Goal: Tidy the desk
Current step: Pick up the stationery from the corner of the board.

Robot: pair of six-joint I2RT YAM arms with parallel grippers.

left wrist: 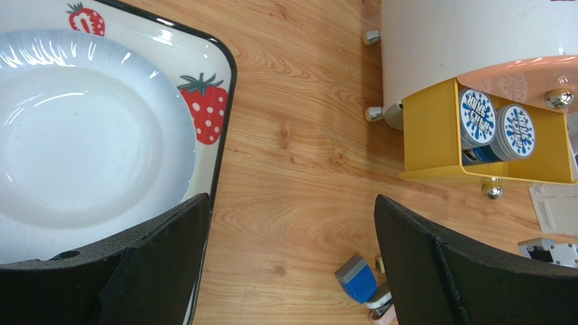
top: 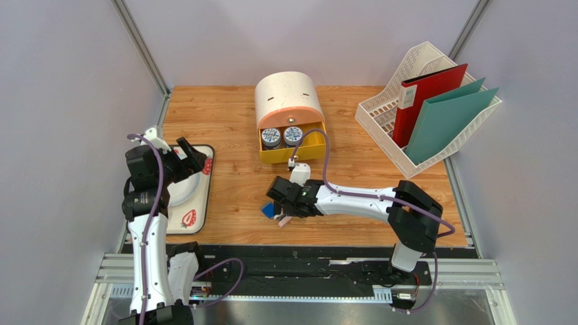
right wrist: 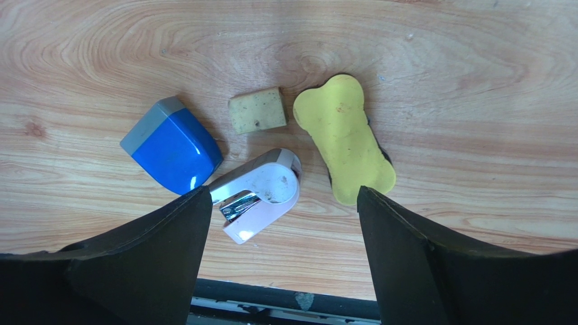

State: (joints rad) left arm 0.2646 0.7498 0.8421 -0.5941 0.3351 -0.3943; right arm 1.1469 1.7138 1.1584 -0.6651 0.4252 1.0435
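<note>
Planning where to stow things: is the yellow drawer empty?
No, two round blue-and-white tins sit inside the yellow drawer.

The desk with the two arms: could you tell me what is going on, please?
The right gripper hovers open over a cluster near the front edge of the desk: a pink stapler, a blue block, a tan eraser and a yellow bone-shaped pad. The left gripper hangs open by the strawberry tray with its white plate. Neither holds anything.
</note>
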